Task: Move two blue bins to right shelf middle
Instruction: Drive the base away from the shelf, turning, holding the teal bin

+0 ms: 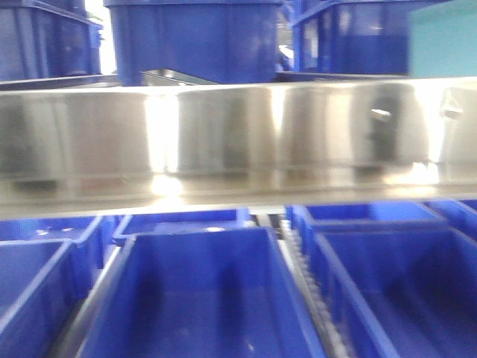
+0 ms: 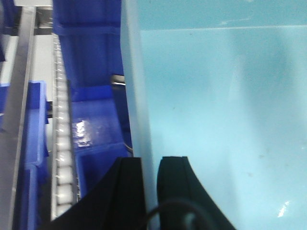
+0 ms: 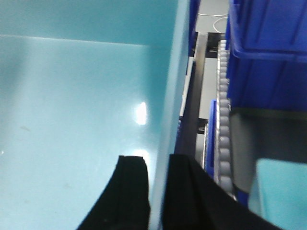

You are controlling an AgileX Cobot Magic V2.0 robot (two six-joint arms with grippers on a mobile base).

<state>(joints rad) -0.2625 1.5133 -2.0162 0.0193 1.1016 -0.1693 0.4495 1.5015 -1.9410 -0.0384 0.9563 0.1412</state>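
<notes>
Pinched opposite walls of bin (image 2: 220,96) with left fingers (image 2: 128,184) and right fingers (image 3: 134,184), presumably to keep it level for transfer toward the shelf rail (image 1: 238,134).

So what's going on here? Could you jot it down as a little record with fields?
setting: steel shelf rail, with upper dark blue bins above it and lower dark blue bins below it
held item: light blue bin, nothing visible inside
left gripper: fingers astride one bin wall, shut on it
right gripper: fingers astride a light blue wall, apparently the same bin's opposite side
beside the bin: roller track
</notes>
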